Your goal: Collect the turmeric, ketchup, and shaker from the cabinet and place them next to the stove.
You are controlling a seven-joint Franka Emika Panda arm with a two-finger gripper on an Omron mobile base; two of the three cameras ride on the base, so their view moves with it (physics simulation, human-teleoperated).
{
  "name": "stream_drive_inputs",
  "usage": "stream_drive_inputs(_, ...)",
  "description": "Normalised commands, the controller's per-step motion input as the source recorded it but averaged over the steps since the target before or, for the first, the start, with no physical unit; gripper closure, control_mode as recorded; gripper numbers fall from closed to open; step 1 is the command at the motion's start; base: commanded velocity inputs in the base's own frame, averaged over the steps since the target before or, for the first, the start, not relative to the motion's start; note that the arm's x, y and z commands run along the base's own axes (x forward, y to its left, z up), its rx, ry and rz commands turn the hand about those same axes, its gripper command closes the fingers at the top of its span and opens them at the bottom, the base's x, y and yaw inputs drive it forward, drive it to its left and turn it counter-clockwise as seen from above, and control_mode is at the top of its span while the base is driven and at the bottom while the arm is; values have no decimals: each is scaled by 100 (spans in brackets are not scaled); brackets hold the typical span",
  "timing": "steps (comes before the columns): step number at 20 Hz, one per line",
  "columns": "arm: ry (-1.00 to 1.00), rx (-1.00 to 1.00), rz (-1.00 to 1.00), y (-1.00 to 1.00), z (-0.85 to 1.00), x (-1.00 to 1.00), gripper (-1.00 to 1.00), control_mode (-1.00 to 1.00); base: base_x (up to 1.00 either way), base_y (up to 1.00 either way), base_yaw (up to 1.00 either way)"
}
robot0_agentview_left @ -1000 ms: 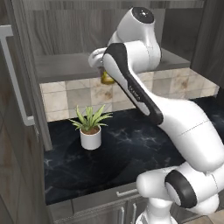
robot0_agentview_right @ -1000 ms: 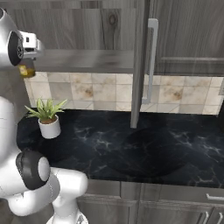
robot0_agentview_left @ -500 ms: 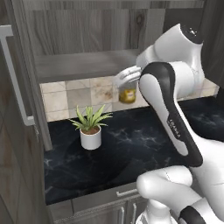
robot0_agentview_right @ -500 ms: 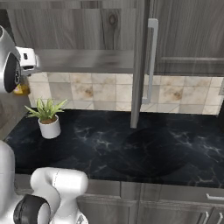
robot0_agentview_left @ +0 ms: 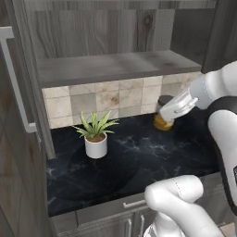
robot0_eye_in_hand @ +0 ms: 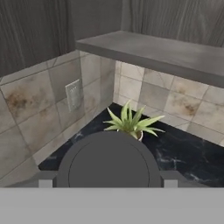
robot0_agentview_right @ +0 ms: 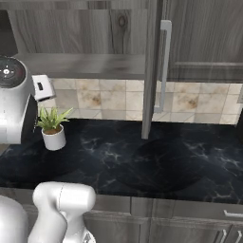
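Turmeric (robot0_agentview_left: 163, 118) upright between fingers (robot0_agentview_left: 179, 107), lid up.

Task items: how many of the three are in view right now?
1. The turmeric is in the gripper, above the black counter right of the potted plant. The cabinet shelf shows no ketchup or shaker; either may be hidden out of frame.
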Motion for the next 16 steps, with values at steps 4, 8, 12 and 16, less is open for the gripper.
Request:
stream_drive_inputs(4,-3,0,3,-19,-2,-30,100,-100,0,0,0)
stream_drive_inputs(8,0,0,0,0,0,-1,100,-100,0,0,0)
stream_drive_inputs(12,0,0,0,0,0,-7,100,-100,0,0,0)
stream_drive_inputs(16,-1,0,0,0,-5,-37,100,100,-18,-1,0)
